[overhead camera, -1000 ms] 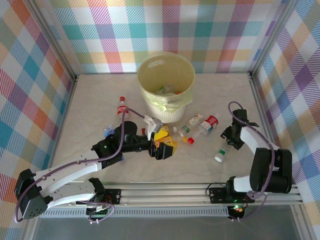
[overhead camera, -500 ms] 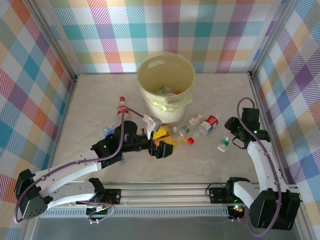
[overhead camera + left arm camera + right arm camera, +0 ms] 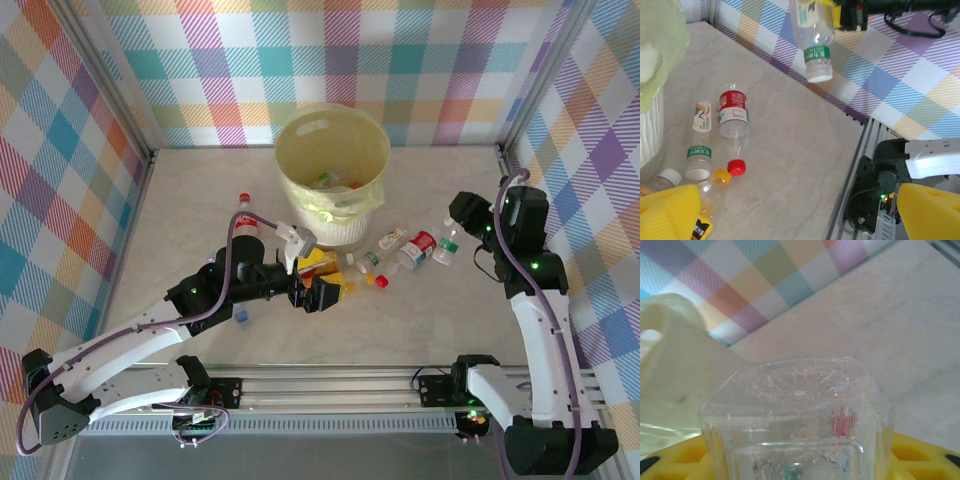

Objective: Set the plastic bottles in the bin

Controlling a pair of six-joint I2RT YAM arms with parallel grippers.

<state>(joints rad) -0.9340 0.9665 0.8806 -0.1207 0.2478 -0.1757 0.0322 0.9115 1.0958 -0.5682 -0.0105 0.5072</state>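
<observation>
Gripping 1 green-labelled bottle [image 3: 447, 243] by its base in the right gripper [image 3: 455, 228], cap down, aloft right of the bin [image 3: 279, 150], presumably to clear its rim. Keeping the left gripper [image 3: 318, 290] spread, empty, before the bin beside loose bottles [image 3: 415, 248], likely for picking.

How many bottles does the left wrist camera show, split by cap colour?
White-capped bottles: 3, counting the held bottle
Red-capped bottle: 1
Orange-capped bottle: 1
Total: 5
</observation>
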